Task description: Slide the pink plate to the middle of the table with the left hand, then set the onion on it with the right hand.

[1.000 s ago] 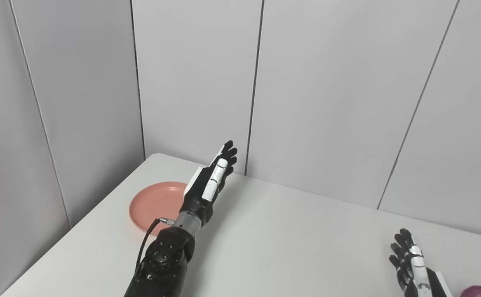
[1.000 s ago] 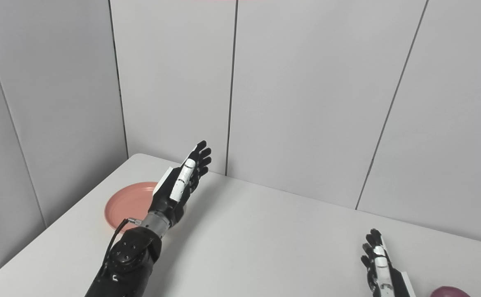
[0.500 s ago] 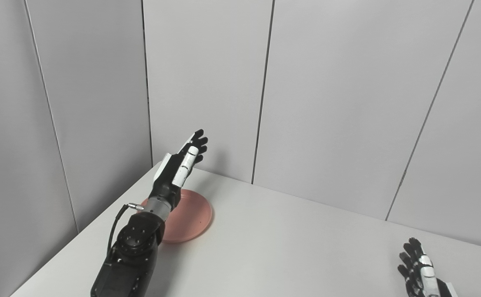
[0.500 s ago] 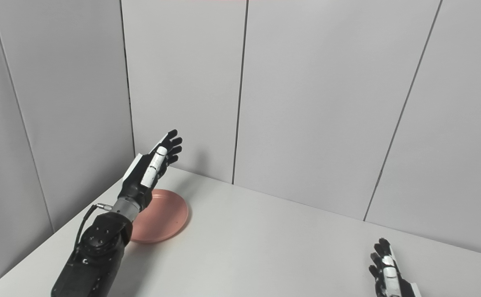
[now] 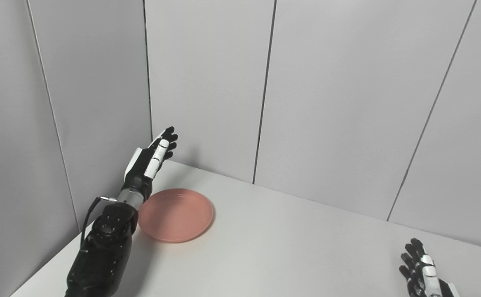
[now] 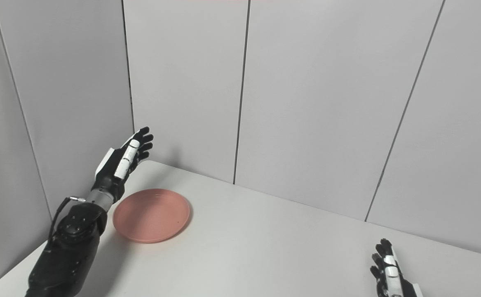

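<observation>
The pink plate (image 5: 176,214) lies flat on the white table (image 5: 289,247) near its far left corner. My left hand (image 5: 149,161) is open and empty, raised above the table just left of and beyond the plate, fingers pointing up toward the wall corner; it also shows in the right eye view (image 6: 123,159). My right hand (image 5: 421,274) is open and empty, low at the bottom right edge of the picture. The onion is out of view.
Grey wall panels (image 5: 331,103) stand close behind the table and along its left side. The table's left edge runs down beside my left forearm (image 5: 104,247).
My left hand has swung from the right of the plate, over it, to its left side. The camera has shifted, and the onion at the bottom right has dropped out of view.
</observation>
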### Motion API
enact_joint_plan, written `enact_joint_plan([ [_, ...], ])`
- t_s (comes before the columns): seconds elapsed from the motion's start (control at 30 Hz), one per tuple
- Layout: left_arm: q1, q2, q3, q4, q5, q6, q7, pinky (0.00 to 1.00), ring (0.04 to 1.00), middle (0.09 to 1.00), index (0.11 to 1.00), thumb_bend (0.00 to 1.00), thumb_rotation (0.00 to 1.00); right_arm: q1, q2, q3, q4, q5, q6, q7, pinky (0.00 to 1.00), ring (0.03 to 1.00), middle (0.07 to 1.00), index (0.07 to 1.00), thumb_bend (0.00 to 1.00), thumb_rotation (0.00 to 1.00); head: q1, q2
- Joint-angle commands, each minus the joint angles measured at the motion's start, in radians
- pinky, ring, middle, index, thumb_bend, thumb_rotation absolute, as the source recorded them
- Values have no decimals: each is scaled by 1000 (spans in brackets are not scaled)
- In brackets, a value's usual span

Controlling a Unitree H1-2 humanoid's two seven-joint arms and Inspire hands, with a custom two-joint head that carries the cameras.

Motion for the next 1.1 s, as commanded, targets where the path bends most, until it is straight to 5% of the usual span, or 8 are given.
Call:
enact_joint_plan([
  [0.0,-54,52,0,21,12,-86,-10,910,916,924,917,600,1000,-26,-4,-7,-38,5,-3,-2,1000,1000,1000,1000,317,1000,0,0],
  [0.67,-78,104,-13,310,34,-231,15,964,913,895,883,587,1000,-20,-5,-10,-74,11,35,-3,1000,1000,1000,1000,296,1000,13,9],
  [1.07,-50,83,-7,337,-5,-203,1,997,954,934,917,589,1000,-13,-8,-11,-100,20,58,5,1000,1000,1000,1000,296,1000,18,25],
])
